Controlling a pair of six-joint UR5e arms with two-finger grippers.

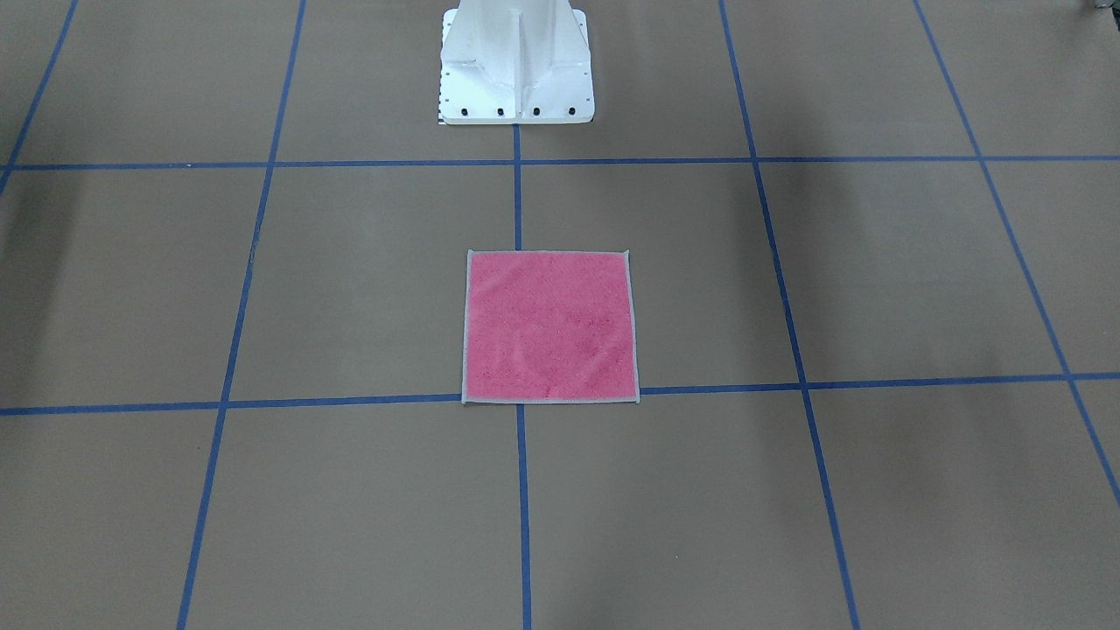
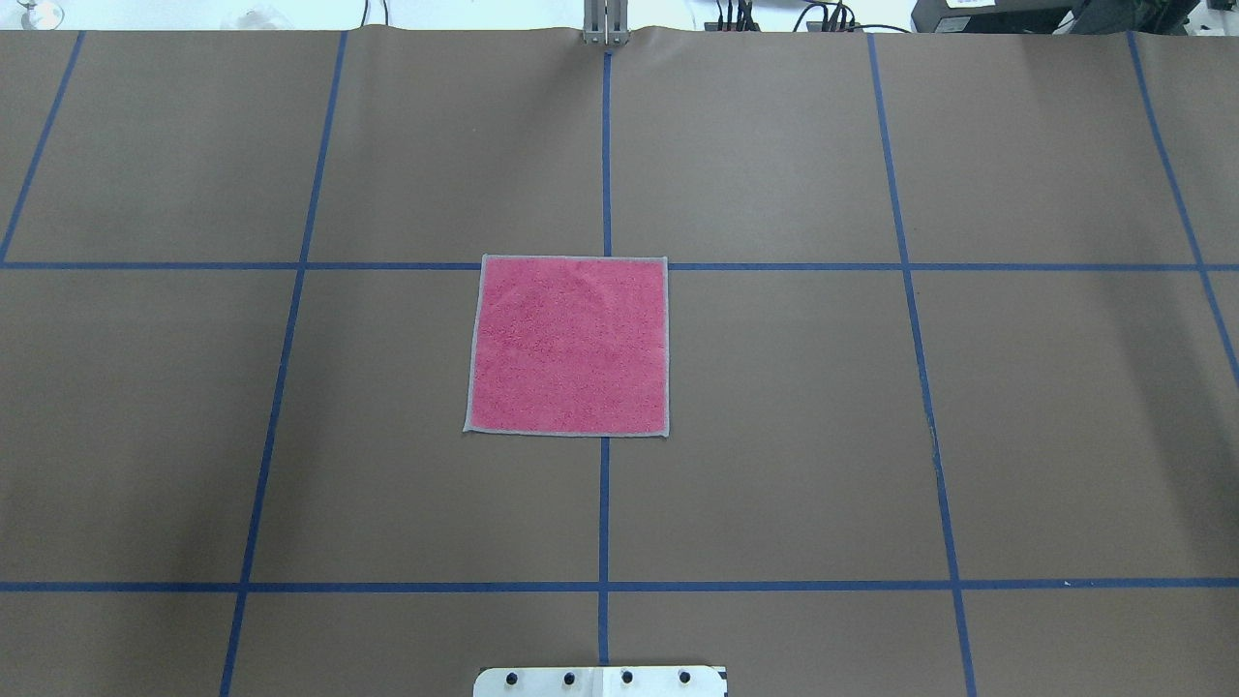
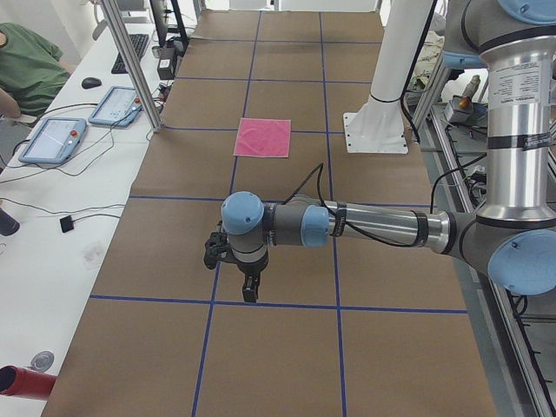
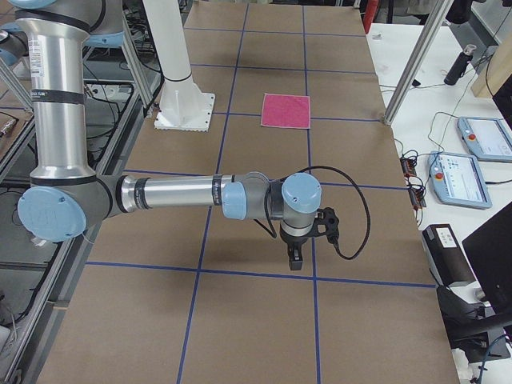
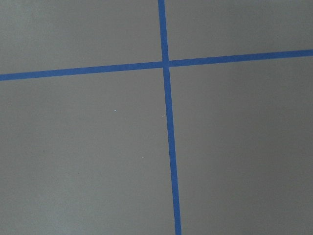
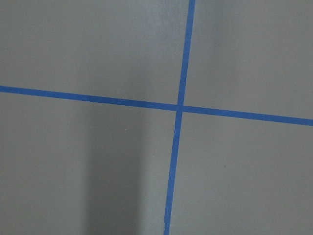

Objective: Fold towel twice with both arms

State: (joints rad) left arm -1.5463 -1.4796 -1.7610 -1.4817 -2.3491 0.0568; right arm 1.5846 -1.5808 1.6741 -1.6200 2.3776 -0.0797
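Note:
The towel (image 1: 549, 325) (image 2: 568, 346) lies flat and unfolded at the table's middle, pink face up, with light grey edging all round. It also shows far off as a towel (image 3: 263, 137) (image 4: 286, 110) in both side views. My left gripper (image 3: 249, 291) hangs high over the paper near the table's left end, well away from the cloth. My right gripper (image 4: 295, 260) hangs the same way near the right end. Both show only in the side views, so I cannot tell whether they are open or shut. Each wrist view holds only brown paper with a blue tape cross.
The white pedestal base (image 1: 514, 79) (image 2: 600, 681) stands at the robot's side of the table. Blue tape lines grid the brown paper. A side bench carries tablets (image 3: 52, 139) (image 4: 456, 178), cables and a metal post (image 3: 130, 61). A person in green (image 3: 22, 69) sits beside it.

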